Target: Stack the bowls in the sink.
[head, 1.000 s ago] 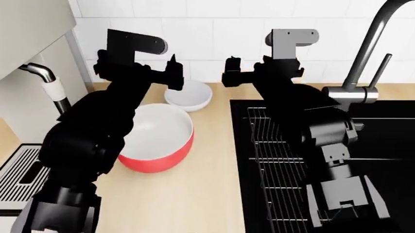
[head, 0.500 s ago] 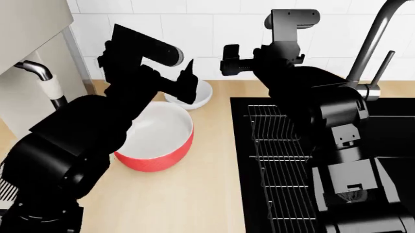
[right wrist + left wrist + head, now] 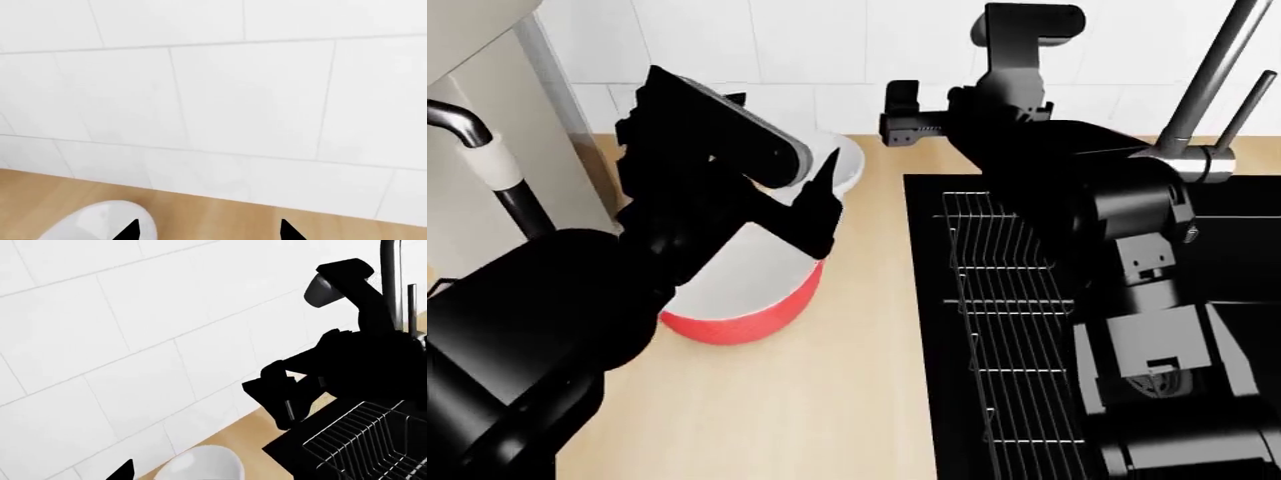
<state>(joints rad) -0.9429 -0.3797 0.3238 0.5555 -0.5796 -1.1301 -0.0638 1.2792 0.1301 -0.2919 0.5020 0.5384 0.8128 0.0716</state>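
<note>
Both bowls sit on the wooden worktop (image 3: 827,400), left of the sink (image 3: 1241,250) and not in it. The red bowl (image 3: 754,310) is nearer the robot, its white inside half hidden by the left arm. The white bowl (image 3: 843,165) stands behind it by the tiled wall (image 3: 827,40), close to the red one; whether the two rims touch is hidden by the arm.

The left gripper (image 3: 814,215) hangs over the far rim of the red bowl, just in front of the white bowl. One pointed finger shows in the head view; the other is lost against the black arm, so I cannot tell whether its jaws are apart or together. The left wrist view catches only a dark tip at the frame edge beside the white bowl (image 3: 200,465).

The right gripper (image 3: 897,122) is held above the worktop near the wall, to the right of the white bowl and just past the sink's back left corner. In the right wrist view two finger tips (image 3: 130,231) show with a wide gap between them, so its jaws stand apart and hold nothing; the white bowl (image 3: 100,222) lies partly behind one of them.

In the black sink the wire rack (image 3: 1001,330) lies along the left side. The tap (image 3: 1208,100) rises at the back right. A coffee machine (image 3: 481,120) stands at the far left of the worktop.
</note>
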